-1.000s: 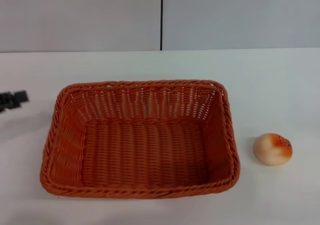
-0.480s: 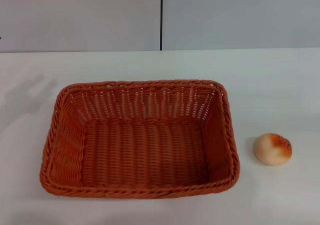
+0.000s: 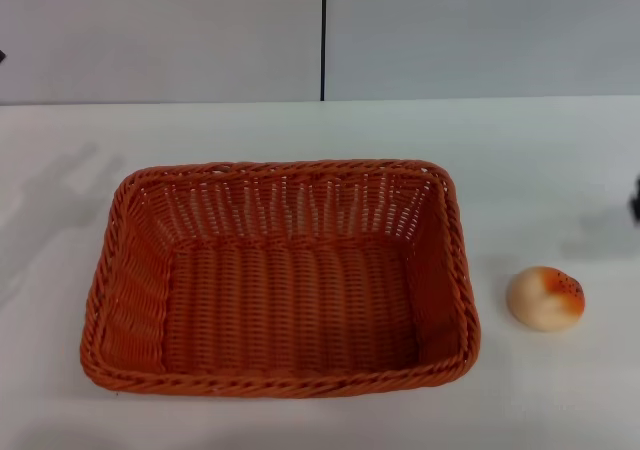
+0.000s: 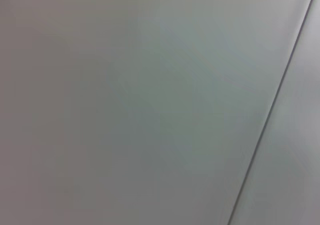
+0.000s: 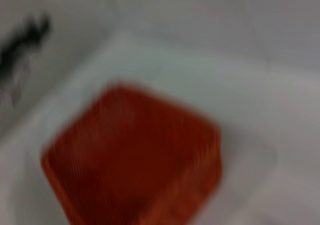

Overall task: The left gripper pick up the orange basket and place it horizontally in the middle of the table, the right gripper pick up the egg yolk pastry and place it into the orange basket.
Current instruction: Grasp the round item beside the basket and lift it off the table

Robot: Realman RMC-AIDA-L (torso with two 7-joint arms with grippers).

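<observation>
On the white table [image 3: 300, 130], near its middle, the orange basket [image 3: 278, 280] is set flat with its long sides running left to right. Its braided rim is seen all the way round, and its woven floor holds nothing. The basket is upright, with its slatted walls sloping outward.

Just to the right of the basket, apart from its rim and resting on the bare tabletop, the egg yolk pastry [image 3: 545, 297] is found. It is a small round cream bun with an orange-brown patch and dark speckles on its upper right side.

At the far right edge of the head view, above the pastry and well apart from it, a small black sliver is seen: the right gripper [image 3: 635, 202]. So little of it is shown that it cannot be told whether its fingers are wide or narrow. A soft shadow is cast on the table beside it.

At the far left edge of the head view, against the grey wall [image 3: 160, 30], only a tiny dark fleck of the left gripper [image 3: 2, 57] is seen, high above the table and well away from the basket; its finger state cannot be told. A faint shadow lies on the table's left part.

In the right wrist view the basket [image 5: 135, 160] is shown as a blurred orange shape on the table, with a dark blurred form, possibly the other arm, off to one side. In the left wrist view only plain grey wall with one thin dark seam is shown.
</observation>
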